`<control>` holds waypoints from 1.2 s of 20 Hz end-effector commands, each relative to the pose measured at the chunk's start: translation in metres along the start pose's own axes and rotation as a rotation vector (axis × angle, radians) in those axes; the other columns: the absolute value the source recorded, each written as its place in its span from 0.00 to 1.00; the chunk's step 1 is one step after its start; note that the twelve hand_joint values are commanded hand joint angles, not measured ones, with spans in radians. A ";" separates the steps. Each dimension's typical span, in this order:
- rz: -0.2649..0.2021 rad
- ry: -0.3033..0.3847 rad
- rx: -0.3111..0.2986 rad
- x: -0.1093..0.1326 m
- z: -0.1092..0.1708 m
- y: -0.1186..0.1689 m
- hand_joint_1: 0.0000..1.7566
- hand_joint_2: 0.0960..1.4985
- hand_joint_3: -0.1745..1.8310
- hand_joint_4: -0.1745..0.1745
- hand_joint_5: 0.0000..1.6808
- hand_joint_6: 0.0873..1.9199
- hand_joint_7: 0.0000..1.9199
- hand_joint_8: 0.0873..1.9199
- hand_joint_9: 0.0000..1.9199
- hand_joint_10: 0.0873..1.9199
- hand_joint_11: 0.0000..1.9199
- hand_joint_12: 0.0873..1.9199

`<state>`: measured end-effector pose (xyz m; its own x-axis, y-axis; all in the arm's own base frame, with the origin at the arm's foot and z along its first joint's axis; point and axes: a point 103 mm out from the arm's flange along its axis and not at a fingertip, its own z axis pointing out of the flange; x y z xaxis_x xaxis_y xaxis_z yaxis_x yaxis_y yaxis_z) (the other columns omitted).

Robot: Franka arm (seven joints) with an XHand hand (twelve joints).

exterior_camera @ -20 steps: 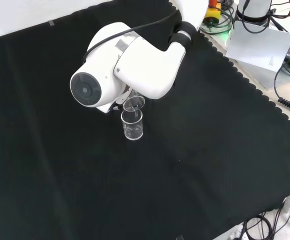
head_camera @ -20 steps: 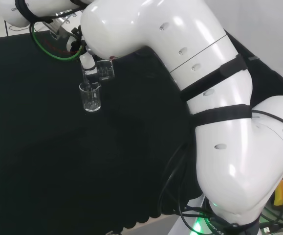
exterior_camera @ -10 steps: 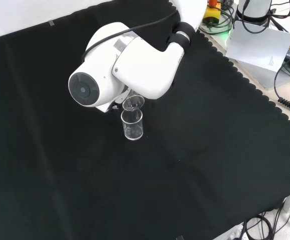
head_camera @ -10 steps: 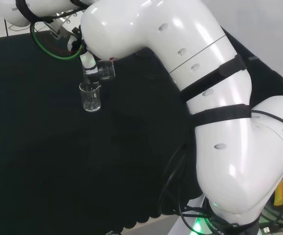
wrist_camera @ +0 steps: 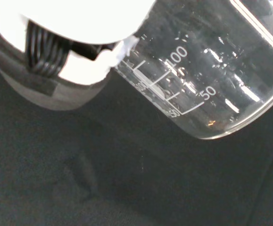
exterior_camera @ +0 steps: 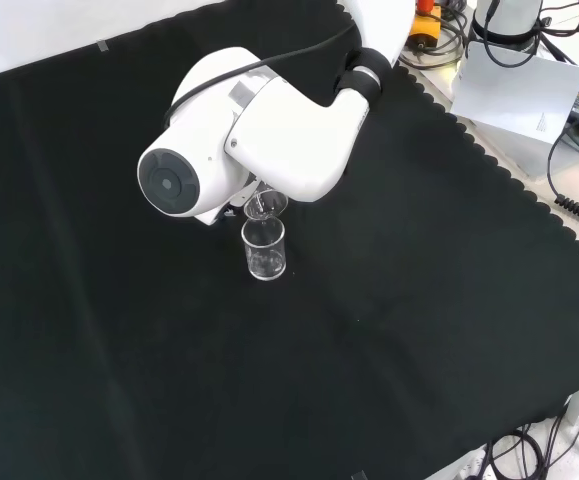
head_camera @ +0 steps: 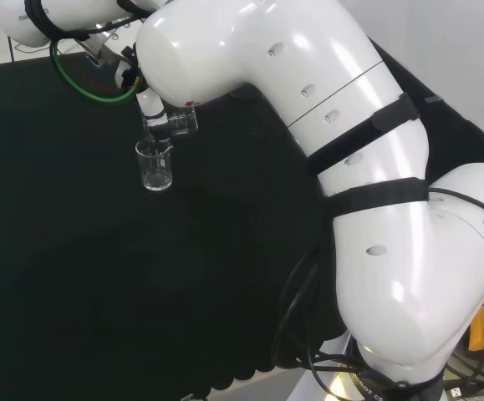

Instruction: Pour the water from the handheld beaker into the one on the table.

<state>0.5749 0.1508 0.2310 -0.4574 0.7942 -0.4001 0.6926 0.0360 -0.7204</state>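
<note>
A clear glass beaker (head_camera: 155, 164) stands upright on the black cloth; in the front view this standing beaker (exterior_camera: 265, 249) is just below the arm's big white link. A second clear beaker (head_camera: 178, 122) hangs tipped over it, its lip above the standing one's mouth, and the front view shows the tipped beaker (exterior_camera: 266, 205) right above that rim. The hand (head_camera: 148, 107) holds the tipped beaker, mostly hidden by the arm. Up close, the held beaker (wrist_camera: 207, 75) has printed scale marks and a white and black finger (wrist_camera: 75, 52) lies curled against its wall.
The arm's white links (head_camera: 325, 142) cover the right of the head view. A green cable loop (head_camera: 91, 83) hangs from the arm behind the beakers. The cloth's scalloped edge (exterior_camera: 509, 170) runs along the right in the front view, with papers and cables beyond it.
The held beaker has kept about the same tilt and place. The standing beaker has not moved.
</note>
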 end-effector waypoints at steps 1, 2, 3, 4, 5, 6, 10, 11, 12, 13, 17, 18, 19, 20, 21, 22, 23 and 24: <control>0.003 -0.001 0.000 -0.001 0.001 -0.001 0.73 0.37 0.46 0.62 0.71 0.40 0.70 0.30 0.70 0.19 0.59 0.43; 0.002 0.000 -0.002 -0.001 0.001 -0.001 0.73 0.37 0.46 0.62 0.71 0.40 0.70 0.30 0.70 0.19 0.59 0.43; -0.007 -0.002 -0.007 -0.001 0.001 -0.001 0.73 0.37 0.46 0.62 0.71 0.40 0.70 0.30 0.70 0.19 0.59 0.43; -0.008 -0.002 -0.009 -0.001 0.001 -0.001 0.73 0.37 0.46 0.62 0.71 0.40 0.70 0.30 0.70 0.19 0.59 0.43; -0.007 -0.003 -0.009 -0.001 0.001 -0.001 0.73 0.37 0.46 0.62 0.71 0.40 0.70 0.30 0.70 0.19 0.59 0.43; -0.006 -0.002 -0.010 -0.001 0.001 -0.002 0.73 0.37 0.46 0.62 0.71 0.40 0.70 0.30 0.70 0.19 0.59 0.43; -0.003 0.004 -0.013 -0.002 0.001 -0.002 0.73 0.37 0.46 0.62 0.71 0.40 0.70 0.30 0.70 0.19 0.59 0.43; -0.001 0.002 -0.014 -0.002 0.001 -0.002 0.73 0.37 0.46 0.62 0.71 0.40 0.70 0.30 0.70 0.19 0.59 0.43; -0.002 0.004 -0.015 -0.002 0.001 -0.003 0.73 0.37 0.46 0.62 0.71 0.40 0.70 0.30 0.70 0.19 0.59 0.43; -0.005 0.009 -0.021 -0.003 0.001 -0.003 0.73 0.37 0.46 0.62 0.71 0.40 0.70 0.30 0.70 0.19 0.59 0.43; -0.013 0.032 -0.038 -0.009 0.005 -0.004 0.73 0.37 0.46 0.62 0.71 0.40 0.70 0.30 0.69 0.19 0.59 0.43; -0.014 0.037 -0.043 -0.010 0.005 -0.005 0.73 0.37 0.46 0.62 0.71 0.40 0.70 0.30 0.69 0.19 0.59 0.43; -0.014 0.039 -0.045 -0.010 0.005 -0.005 0.73 0.37 0.46 0.62 0.71 0.40 0.70 0.30 0.69 0.19 0.59 0.43; -0.014 0.041 -0.047 -0.011 0.006 -0.005 0.73 0.37 0.46 0.62 0.71 0.40 0.70 0.30 0.69 0.19 0.59 0.43; -0.014 0.041 -0.046 -0.011 0.006 -0.005 0.73 0.37 0.46 0.62 0.71 0.40 0.70 0.30 0.69 0.19 0.59 0.43; -0.015 0.044 -0.047 -0.010 0.006 -0.005 0.73 0.37 0.46 0.62 0.71 0.40 0.70 0.30 0.69 0.19 0.59 0.43; -0.017 0.047 -0.049 -0.010 0.006 -0.005 0.73 0.37 0.46 0.62 0.71 0.40 0.70 0.30 0.69 0.19 0.59 0.43; -0.019 0.050 -0.050 -0.010 0.006 -0.005 0.73 0.37 0.46 0.62 0.71 0.40 0.70 0.30 0.69 0.19 0.59 0.43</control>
<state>0.5731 0.1395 0.2353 -0.4461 0.8157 -0.3682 0.7100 0.0721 -0.7005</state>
